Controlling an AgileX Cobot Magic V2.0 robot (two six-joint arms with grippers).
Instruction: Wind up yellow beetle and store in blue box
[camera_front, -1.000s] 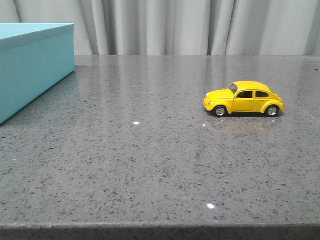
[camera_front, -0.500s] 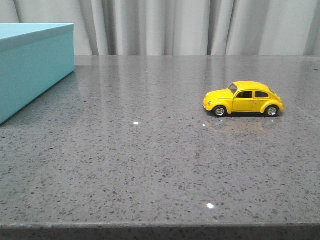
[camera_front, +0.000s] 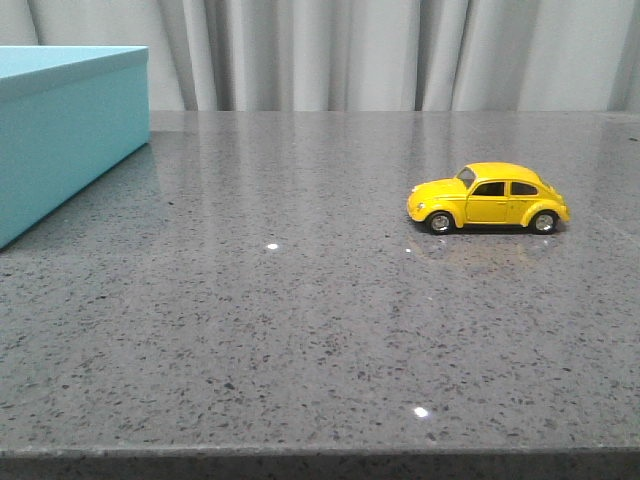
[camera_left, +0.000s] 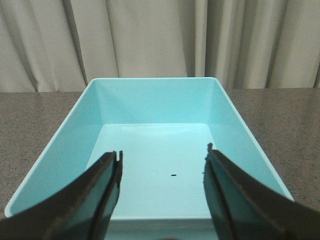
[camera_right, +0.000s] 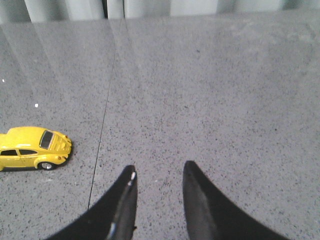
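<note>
Nothing has shifted over the last second: the yellow beetle (camera_front: 488, 197) sits where it sat on the grey bench (camera_front: 300, 320), so by my reading winding has not begun. The right gripper (camera_right: 159, 175) holds its jaws parted and empty, the car off to one side of them. Only the left wrist view shows the blue box (camera_left: 155, 100) lidless and empty, just past the left gripper (camera_left: 162, 160), whose jaws gape wide, holding nothing.

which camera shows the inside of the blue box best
The left wrist view: it looks down into the open blue box, showing its floor, three inner walls and a tiny dark speck, framed by the left gripper fingers. The front view shows only an outer side and top edge. The right wrist view shows none.
</note>
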